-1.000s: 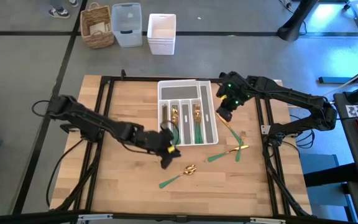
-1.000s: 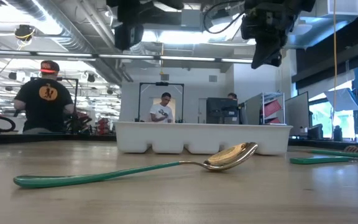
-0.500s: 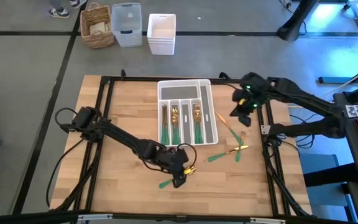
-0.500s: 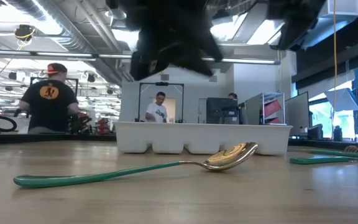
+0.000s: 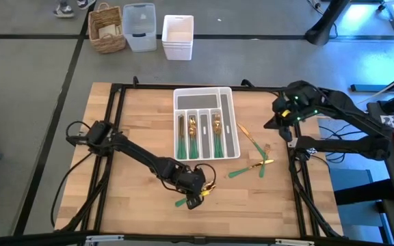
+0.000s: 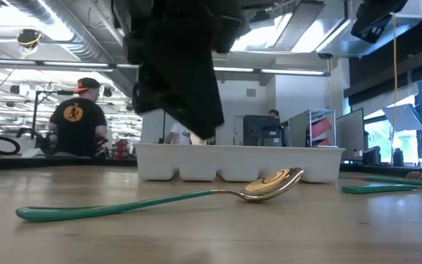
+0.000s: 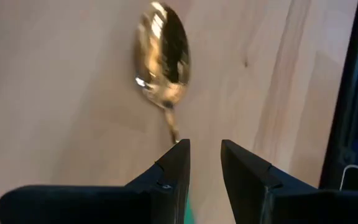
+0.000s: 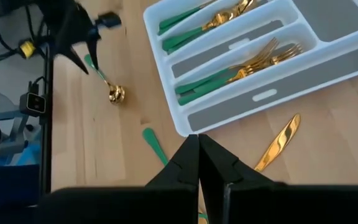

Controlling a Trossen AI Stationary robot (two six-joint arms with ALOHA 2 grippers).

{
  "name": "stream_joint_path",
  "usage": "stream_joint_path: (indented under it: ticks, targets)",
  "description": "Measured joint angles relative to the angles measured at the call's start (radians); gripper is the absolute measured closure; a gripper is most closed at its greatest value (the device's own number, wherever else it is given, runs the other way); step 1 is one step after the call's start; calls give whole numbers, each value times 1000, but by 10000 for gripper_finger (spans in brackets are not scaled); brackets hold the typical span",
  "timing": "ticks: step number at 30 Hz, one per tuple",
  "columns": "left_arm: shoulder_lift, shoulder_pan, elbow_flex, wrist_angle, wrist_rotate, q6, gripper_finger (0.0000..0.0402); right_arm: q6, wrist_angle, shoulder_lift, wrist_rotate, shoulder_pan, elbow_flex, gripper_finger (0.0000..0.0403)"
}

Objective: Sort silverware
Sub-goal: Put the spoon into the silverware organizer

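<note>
A spoon with a gold bowl [image 7: 163,56] and a slim green handle [image 6: 108,207] lies flat on the wood near the table's near middle [image 5: 209,186]. My left gripper [image 7: 205,146] hovers over it, open, the thin neck under one finger, not between the two; in the low view [image 6: 182,95] it hangs above the table. The white slotted tray [image 5: 230,140] holds several green-handled spoons and forks [image 8: 229,74]. My right gripper [image 8: 197,140] is shut on nothing, raised near the table's right edge [image 5: 281,126].
Loose pieces lie right of the tray: a gold knife-like piece [image 5: 248,137] and green-handled pieces [image 5: 252,167]. Black frame rails [image 5: 111,137] run along the table's sides. A wicker basket [image 5: 108,27] and white bins [image 5: 178,35] stand beyond the far edge. A person [image 6: 75,128] is in the room behind.
My left gripper moved from the tray's near left corner toward the near edge and down over the spoon. My right gripper drew away from the tray's right side toward the table's right edge. The spoon has stayed where it was.
</note>
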Motion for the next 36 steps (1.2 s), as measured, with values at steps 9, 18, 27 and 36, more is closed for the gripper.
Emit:
stream_joint_path:
  ticks: [9,18,27,36]
  targets:
    - [83,1,0,49,33,-4,318,2,0,-27,-6,0,0,397]
    - [95,3,2,30,-38,58,318,2,2,-25,-6,0,0,397]
    - [95,32,2,-23,-134,95,318,2,3,-25,-5,0,0,397]
    - [89,43,32,-12,-144,152,318,2,2,-25,-5,-1,0,397]
